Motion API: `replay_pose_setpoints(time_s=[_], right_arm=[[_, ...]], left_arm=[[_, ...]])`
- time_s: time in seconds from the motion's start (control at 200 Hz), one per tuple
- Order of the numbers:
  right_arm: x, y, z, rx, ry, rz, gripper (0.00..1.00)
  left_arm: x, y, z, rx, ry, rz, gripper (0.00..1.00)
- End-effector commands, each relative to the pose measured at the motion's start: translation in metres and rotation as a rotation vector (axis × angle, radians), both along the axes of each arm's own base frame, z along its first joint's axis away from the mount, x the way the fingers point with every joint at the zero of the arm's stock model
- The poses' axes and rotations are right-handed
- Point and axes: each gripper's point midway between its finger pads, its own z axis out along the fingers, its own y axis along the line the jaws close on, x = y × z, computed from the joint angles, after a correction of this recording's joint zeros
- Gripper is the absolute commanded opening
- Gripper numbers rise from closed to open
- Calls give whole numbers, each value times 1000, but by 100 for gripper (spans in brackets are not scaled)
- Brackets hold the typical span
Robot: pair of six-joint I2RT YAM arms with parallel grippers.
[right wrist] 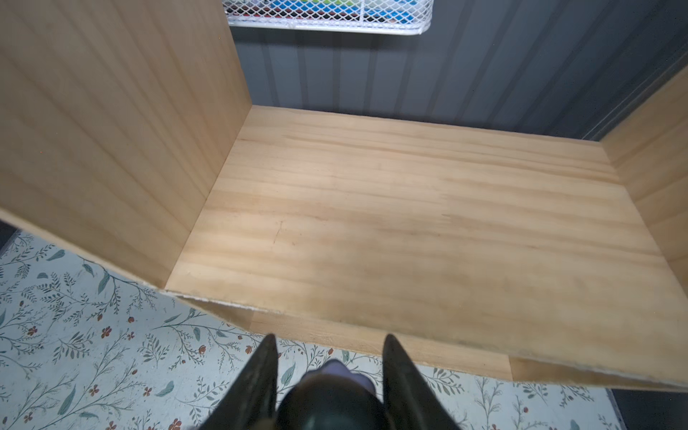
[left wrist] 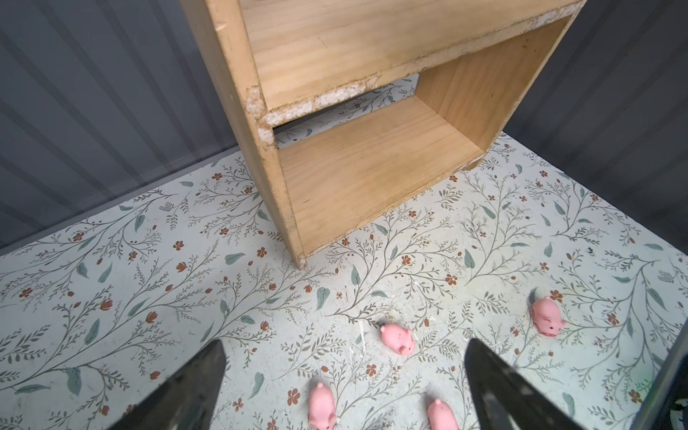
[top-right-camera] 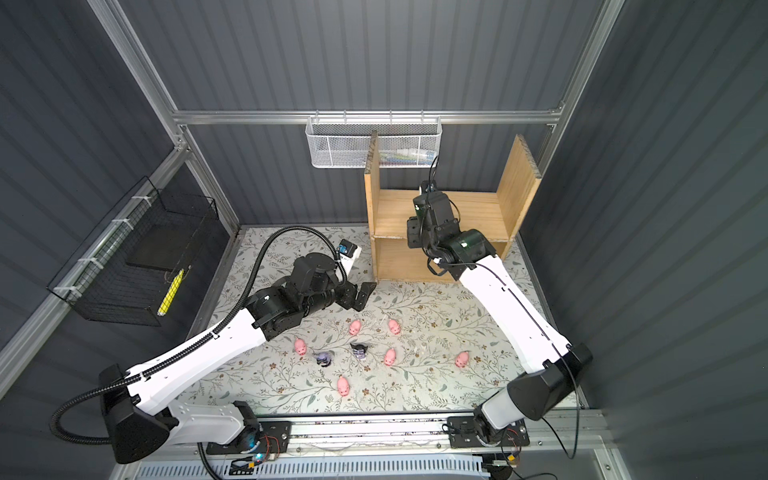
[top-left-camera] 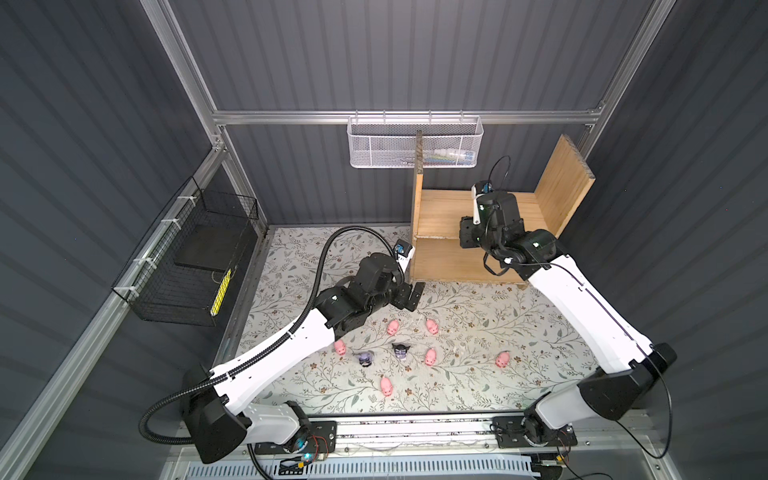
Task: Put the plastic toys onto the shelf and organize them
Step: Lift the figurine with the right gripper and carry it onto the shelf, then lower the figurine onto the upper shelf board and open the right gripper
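Note:
Several pink pigs point(top-left-camera: 392, 327) point(top-right-camera: 354, 327) point(left wrist: 398, 337) lie on the floral mat. Among them stand a lavender-hooded figurine point(top-left-camera: 365, 358) point(top-right-camera: 323, 358) and a black-hooded figurine point(top-left-camera: 401, 351) point(top-right-camera: 360, 350). The wooden shelf point(top-left-camera: 440, 208) point(top-right-camera: 395, 208) point(left wrist: 365, 175) point(right wrist: 409, 223) stands at the back right, and both its levels are bare. My left gripper point(top-left-camera: 415, 297) point(top-right-camera: 363, 295) point(left wrist: 344, 342) hangs open above the pigs, near the shelf's front left corner. My right gripper point(top-left-camera: 465, 237) point(top-right-camera: 413, 232) point(right wrist: 330, 337) is shut on a black-hooded figurine point(right wrist: 335, 391) in front of the upper level's edge.
A white mesh basket point(top-left-camera: 415, 143) hangs on the back wall behind the shelf. A black wire basket point(top-left-camera: 187, 257) holding a yellow item hangs on the left wall. The shelf's tall side boards flank its upper level.

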Motion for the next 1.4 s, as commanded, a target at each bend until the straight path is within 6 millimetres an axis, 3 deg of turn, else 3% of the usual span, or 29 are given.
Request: replay_pose_setpoints(time_s=[0.0,0.25,0.585,0.79,0.961,1.391], right_arm=[[24,13,0,-15,-7,36,33],[75,40,-7,-14,5,74,33],[109,60,-28,11,9,78,33],[117,59,-37,-24,5,72,32],[122,55,-29,-117,-42,88,32],[121,58,-33,-212,-38,184,32]], left_arm=[[-9,-5,11,-13,15,-50,100],[-21,14,21,-9,6,-38,100],[-23,28,7,29,-6,-1,100],[-22,33,2,55,-9,10,100],[-21,34,1,60,-18,15,100],[-19,33,-4,87,-22,13,100]])
